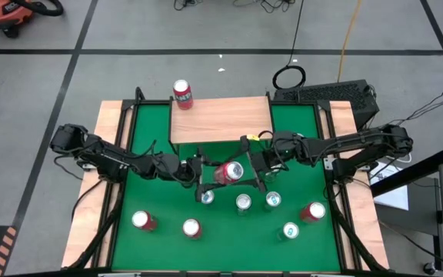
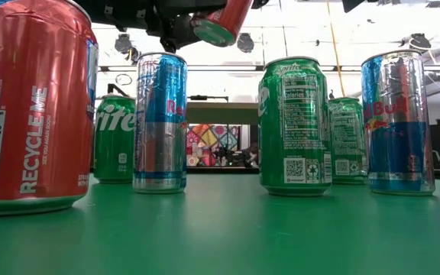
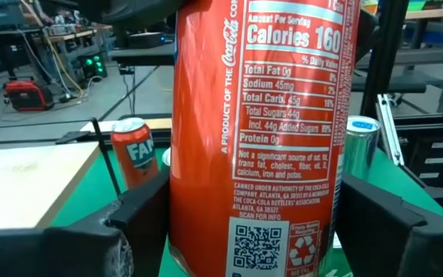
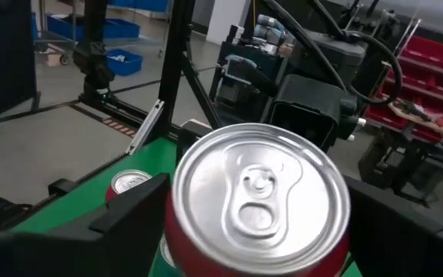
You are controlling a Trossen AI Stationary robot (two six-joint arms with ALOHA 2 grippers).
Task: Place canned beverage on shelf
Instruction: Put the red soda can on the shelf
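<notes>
Meeting at one red cola can (image 1: pixel 229 172) from both sides, the left gripper (image 1: pixel 203 171) and right gripper (image 1: pixel 254 165) each have fingers spread around its body, tilted above the green surface (image 1: pixel 152 201) mid-table. Below stand upright cans, among them a green Sprite can (image 2: pixel 294 126) and a blue-silver energy-drink can (image 2: pixel 160 122); a slip during the handover could topple them. Farther off, the light-wood shelf on black legs (image 1: pixel 220 119) carries an orange Fanta can (image 1: pixel 182 94) at its far-left corner. Which gripper bears the load is unclear.
</notes>
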